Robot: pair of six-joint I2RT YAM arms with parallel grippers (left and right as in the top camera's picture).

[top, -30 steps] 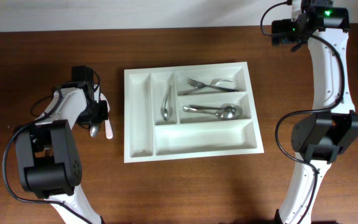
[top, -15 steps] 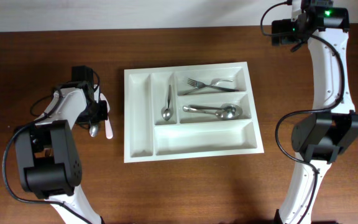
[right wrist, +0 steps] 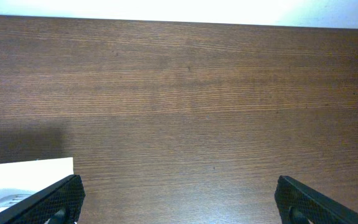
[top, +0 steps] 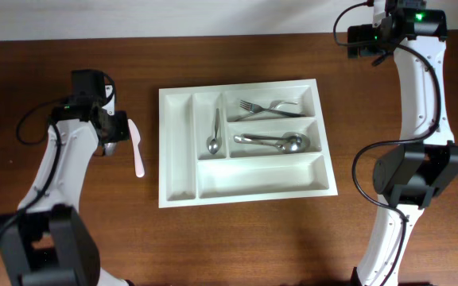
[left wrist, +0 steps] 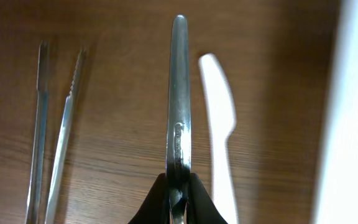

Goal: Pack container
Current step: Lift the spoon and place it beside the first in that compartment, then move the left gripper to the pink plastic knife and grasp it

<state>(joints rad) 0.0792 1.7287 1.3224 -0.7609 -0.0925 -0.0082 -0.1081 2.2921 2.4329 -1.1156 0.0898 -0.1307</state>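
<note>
large rectangular plastic cutlery tray [top: 178, 159] is showing plain white | wooden table [top: 237, 246] is showing dark brown with fine straight grain | slim metal utensil [left wrist: 179, 93] is gleaming silver | flat plastic knife [left wrist: 218, 106] is showing white | small lamp [top: 417, 13] is glowing green

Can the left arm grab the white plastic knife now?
Probably not yet: the left tool is shut on a metal cutlery handle. The white plastic knife lies uncovered beside it, so afterwards likely yes.
</note>
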